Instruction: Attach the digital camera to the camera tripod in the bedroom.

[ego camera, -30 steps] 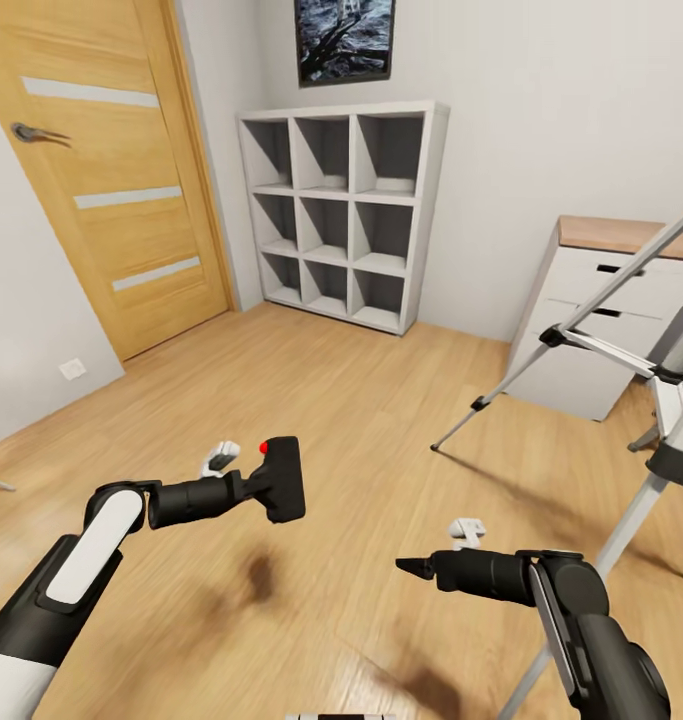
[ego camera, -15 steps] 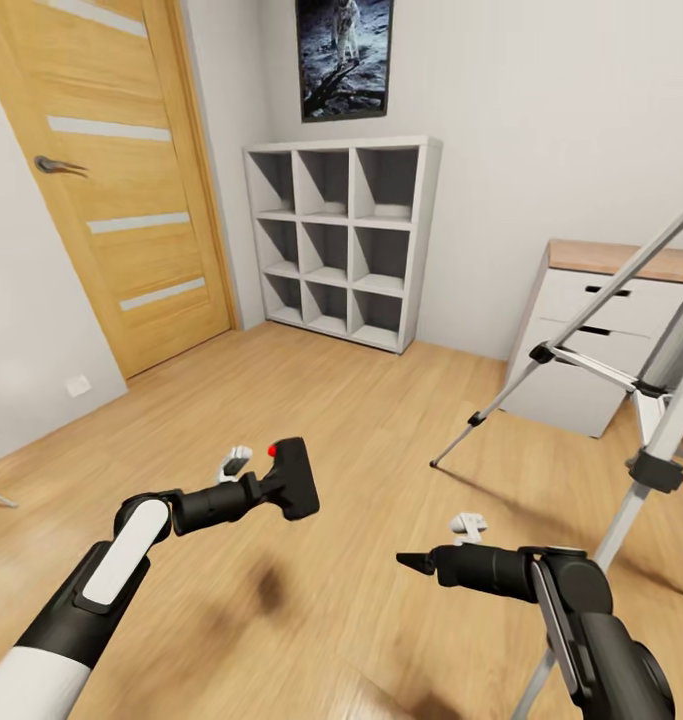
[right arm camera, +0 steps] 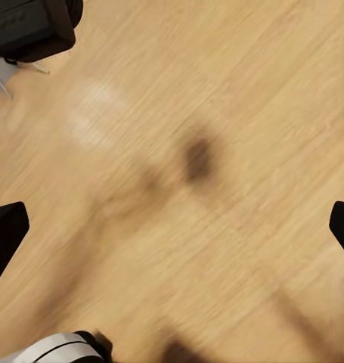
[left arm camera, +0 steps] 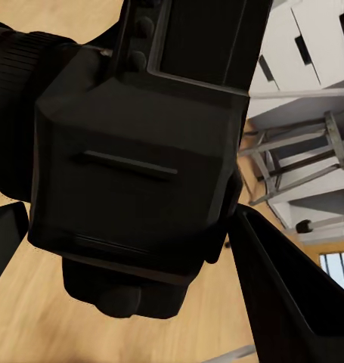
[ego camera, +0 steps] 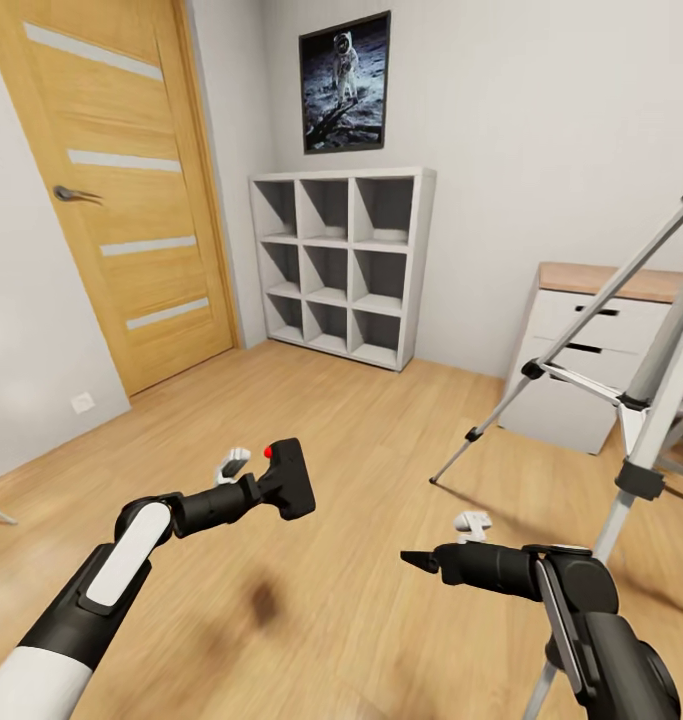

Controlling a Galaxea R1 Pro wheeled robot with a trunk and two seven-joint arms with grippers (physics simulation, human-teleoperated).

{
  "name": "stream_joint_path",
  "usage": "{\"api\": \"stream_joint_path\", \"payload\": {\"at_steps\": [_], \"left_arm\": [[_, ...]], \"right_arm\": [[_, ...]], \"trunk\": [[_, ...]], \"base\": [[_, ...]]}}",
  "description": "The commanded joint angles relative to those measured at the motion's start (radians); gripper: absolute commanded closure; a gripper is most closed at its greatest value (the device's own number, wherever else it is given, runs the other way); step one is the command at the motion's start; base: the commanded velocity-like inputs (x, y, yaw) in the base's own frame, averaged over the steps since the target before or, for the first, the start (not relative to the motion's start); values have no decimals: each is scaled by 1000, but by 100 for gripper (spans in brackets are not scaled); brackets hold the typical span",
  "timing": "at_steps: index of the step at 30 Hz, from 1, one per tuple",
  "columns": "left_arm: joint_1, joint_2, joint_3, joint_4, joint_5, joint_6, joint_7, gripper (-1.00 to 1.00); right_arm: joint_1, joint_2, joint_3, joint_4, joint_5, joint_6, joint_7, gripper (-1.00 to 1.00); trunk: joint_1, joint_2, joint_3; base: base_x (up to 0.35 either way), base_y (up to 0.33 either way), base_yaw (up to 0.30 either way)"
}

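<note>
Left gripper (ego camera: 266, 492) clamps digital camera (ego camera: 289, 478), carried left of camera tripod (ego camera: 621, 400) for mounting; right gripper (ego camera: 413, 560) spread wide, empty.

No readable text, label or number anywhere

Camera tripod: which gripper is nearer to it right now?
Right. The right gripper hangs empty just inside the camera tripod's near leg, while the left gripper, shut on the digital camera, is farther off across the open floor toward the door side.
</note>
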Motion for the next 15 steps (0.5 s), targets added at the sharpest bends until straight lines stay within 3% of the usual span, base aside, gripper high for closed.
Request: {"api": "stream_joint_path", "payload": {"at_steps": [1, 15], "left_arm": [[-1, 1, -1, -1, -6, 2, -8, 100], [0, 3, -1, -2, -5, 7, -10, 100]], "right_arm": [[-1, -1, -1, -1, 11, 4, 10, -100], [-1, -7, -1, -1, 12, 4, 10, -100]], "trunk": [[-1, 0, 3], [-7, 3, 57]], "base": [[0, 0, 0], [0, 0, 0]]}}
